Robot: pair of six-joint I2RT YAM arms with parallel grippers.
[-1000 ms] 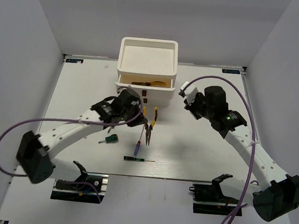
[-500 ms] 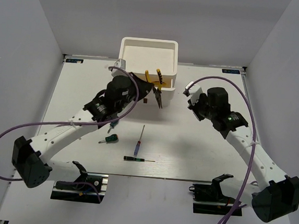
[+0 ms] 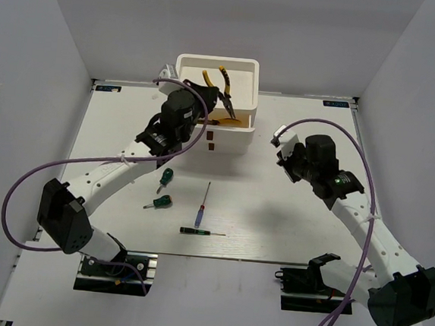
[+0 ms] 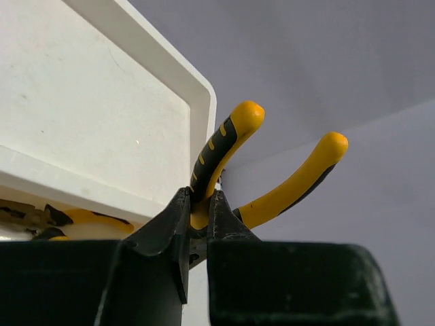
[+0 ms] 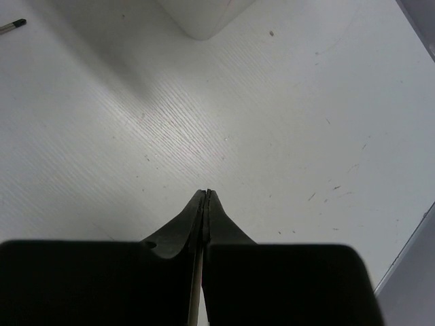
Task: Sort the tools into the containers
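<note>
Pliers (image 4: 221,145) held above organizer (image 3: 178,74); another pair (image 4: 87,221) inside its drawer (image 3: 232,138).

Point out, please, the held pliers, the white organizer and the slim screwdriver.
pliers (image 4: 296,180): left wrist view, on the right yellow handle.
organizer (image 3: 217,58): top view, on its back rim.
slim screwdriver (image 3: 203,204): top view, at mid-length.

The left hand (image 4: 198,216) has carried the yellow pliers (image 3: 223,83) off the counter (image 3: 289,215), from its middle toward 12 o'clock, and now holds them over the white organizer's top tray (image 3: 242,61), handles pointing to 12 o'clock. With that arm swung away, a second green screwdriver (image 3: 167,176) shows at 9 o'clock. The right hand (image 5: 205,197) has eased slightly toward 3 o'clock
</note>
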